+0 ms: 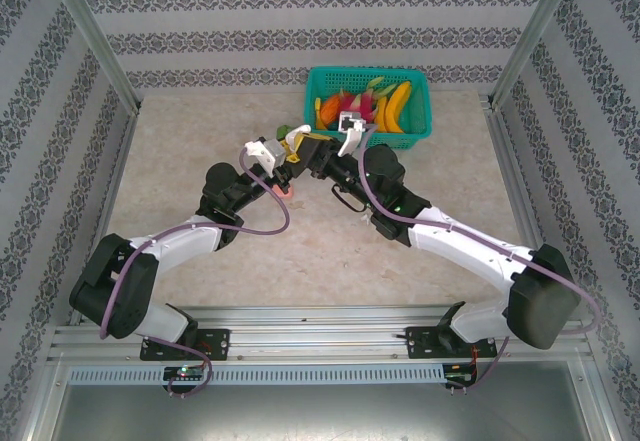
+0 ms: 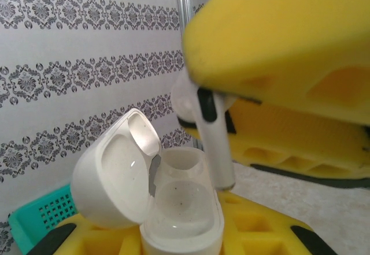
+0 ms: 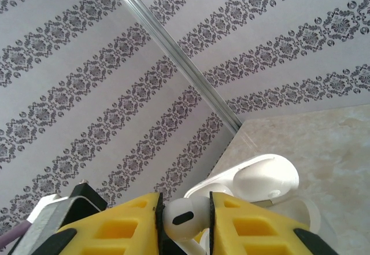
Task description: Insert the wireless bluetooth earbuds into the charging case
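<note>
Currently at the insertion step for one white bud; both wells I can see in the case look empty, so little of the task is done.

Left end effector (image 2: 179,242) is clamped on the charging case (image 2: 184,206), which sits upright between its fingers with the lid (image 2: 113,174) swung open to one side. Right end effector (image 3: 184,232) is clamped on a white earbud (image 2: 215,145) by the head, with the stem hanging down past its fingertips.

The stem tip is at the case rim, on the side away from the lid. Can't tell if it's touching or just beside.

Next move, my read: nudge the bud sideways over a well, keep the stem vertical, lower it, then release. Tolerance looks tight, so a tilted stem would likely catch on the rim.

Bud: glossy white, dark oval vent on the head. Case: white, smooth, rounded.
</note>
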`<move>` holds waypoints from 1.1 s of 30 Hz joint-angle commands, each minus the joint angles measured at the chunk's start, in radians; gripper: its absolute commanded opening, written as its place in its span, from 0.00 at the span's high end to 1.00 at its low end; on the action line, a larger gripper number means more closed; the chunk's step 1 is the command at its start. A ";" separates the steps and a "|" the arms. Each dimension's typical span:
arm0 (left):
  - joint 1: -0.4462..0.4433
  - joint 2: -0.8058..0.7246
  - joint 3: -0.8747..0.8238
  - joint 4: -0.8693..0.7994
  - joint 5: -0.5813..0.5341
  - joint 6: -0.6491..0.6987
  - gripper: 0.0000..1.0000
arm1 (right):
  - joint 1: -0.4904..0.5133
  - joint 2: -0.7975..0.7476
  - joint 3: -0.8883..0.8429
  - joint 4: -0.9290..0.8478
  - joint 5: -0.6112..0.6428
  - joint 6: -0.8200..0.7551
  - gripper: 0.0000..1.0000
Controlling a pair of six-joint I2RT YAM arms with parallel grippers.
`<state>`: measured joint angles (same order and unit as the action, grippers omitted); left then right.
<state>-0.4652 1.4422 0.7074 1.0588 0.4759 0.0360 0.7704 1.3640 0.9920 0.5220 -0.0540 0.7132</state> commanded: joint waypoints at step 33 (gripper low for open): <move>-0.033 -0.050 0.026 -0.003 0.056 -0.001 1.00 | 0.004 0.087 0.039 0.068 -0.004 0.047 0.75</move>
<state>-0.4652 1.4292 0.7078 1.0080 0.4408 0.0360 0.7696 1.4246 1.0004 0.5694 -0.0532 0.7368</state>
